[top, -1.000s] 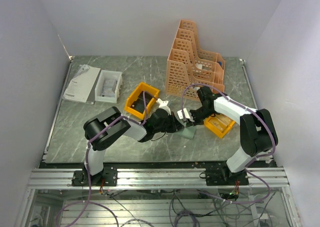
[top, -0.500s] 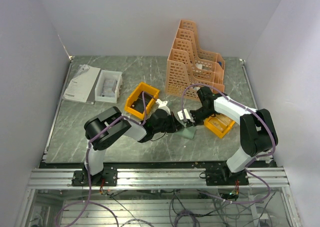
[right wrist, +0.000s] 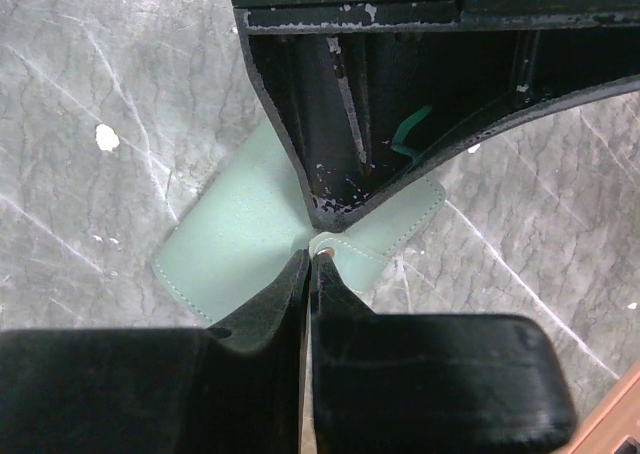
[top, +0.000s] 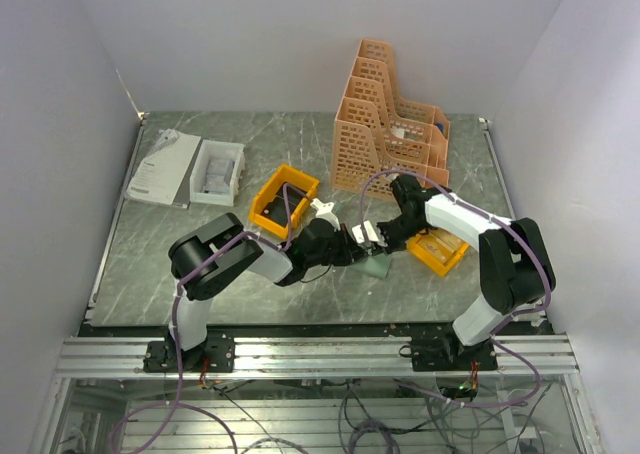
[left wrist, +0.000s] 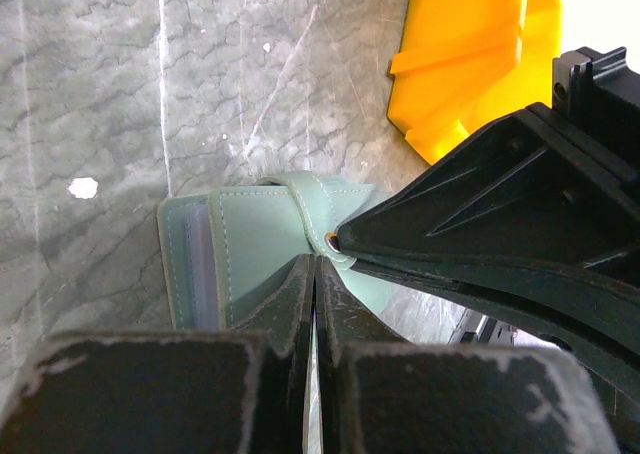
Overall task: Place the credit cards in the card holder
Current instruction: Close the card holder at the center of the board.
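**Fig.** Top view plus both wrist views; items listed largest to smallest.

**Tabletop** (top: 150, 264): grey-green marble sheet carrying everything.

**L arm** (top: 225, 259), **R arm** (top: 500, 249): reach in from 6 o'clock and meet just past centre.

**Rack** (top: 385, 134): peach lattice file rack at 1 o'clock.

**Papers** (top: 158, 169), **box** (top: 238, 164): white, side by side at 10 o'clock.

**L bin** (top: 268, 189): orange, at 10 o'clock of the wallet.

**R bin** (top: 452, 259): orange, near the wallet at its 3 o'clock. Contents are too small to read, so the cards cannot be located w/ certainty.

**Wallet** (top: 376, 265): lies flat approx. at centre, a little toward 5 o'clock, under both claws. It is folded, w/ a strap (left wrist: 310, 199) curving over the top face to a small snap (left wrist: 330, 241).

**L claw** (left wrist: 315, 264): fingers pressed together, no gap; tips down on the wallet's top face just beside the snap.

**R claw** (right wrist: 310, 259): likewise fully closed, tips at the strap end from the opposite side. Whether either claw pinches any material cannot be told.

**Handling (est.):**
- The wallet looks light, soft and floppy, and the smooth stone prob. lets it slide.
- One claw should pin the body while the other takes the strap end or the free flap edge, not the thick spine.
- Bluish pockets (left wrist: 195, 264) show at its 9 o'clock side in the L wrist view.
- The cards, thin and stiff, prob. need an edge pinch and a shallow entry angle.
- Risk: the flap folding shut.
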### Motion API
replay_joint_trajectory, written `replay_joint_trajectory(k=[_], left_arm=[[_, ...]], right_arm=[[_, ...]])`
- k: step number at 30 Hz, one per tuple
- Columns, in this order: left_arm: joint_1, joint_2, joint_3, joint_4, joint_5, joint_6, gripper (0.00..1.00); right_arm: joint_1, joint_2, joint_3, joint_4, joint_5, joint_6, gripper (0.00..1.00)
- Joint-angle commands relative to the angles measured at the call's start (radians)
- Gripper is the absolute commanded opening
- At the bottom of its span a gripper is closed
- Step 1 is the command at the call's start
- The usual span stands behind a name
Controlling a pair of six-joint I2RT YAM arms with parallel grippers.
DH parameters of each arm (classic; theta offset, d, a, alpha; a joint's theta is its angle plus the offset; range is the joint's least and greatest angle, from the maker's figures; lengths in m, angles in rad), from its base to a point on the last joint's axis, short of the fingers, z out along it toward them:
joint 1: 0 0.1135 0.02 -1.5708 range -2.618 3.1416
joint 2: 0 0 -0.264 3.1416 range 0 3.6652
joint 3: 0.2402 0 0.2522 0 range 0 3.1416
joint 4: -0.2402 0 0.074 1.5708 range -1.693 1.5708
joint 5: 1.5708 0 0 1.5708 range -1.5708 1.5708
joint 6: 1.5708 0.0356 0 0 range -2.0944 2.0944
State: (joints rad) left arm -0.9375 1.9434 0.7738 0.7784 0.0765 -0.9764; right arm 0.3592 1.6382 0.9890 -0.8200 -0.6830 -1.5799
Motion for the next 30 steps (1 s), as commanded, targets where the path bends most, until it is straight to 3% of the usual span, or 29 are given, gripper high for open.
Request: replay_joint_trajectory(k=[1,30], left_arm=[[0.018,0.032,-0.033,-0.055,-0.02,0.026,0.07],[0.028,0.028,-0.069,-0.022,-0.017,0.013,0.07]], right_arm=[[0.046,0.007,-0.033,-0.061,0.012,0.008,0.0],[0.221,0.1,-0.125,-0.003,0.251,0.125,0.0]])
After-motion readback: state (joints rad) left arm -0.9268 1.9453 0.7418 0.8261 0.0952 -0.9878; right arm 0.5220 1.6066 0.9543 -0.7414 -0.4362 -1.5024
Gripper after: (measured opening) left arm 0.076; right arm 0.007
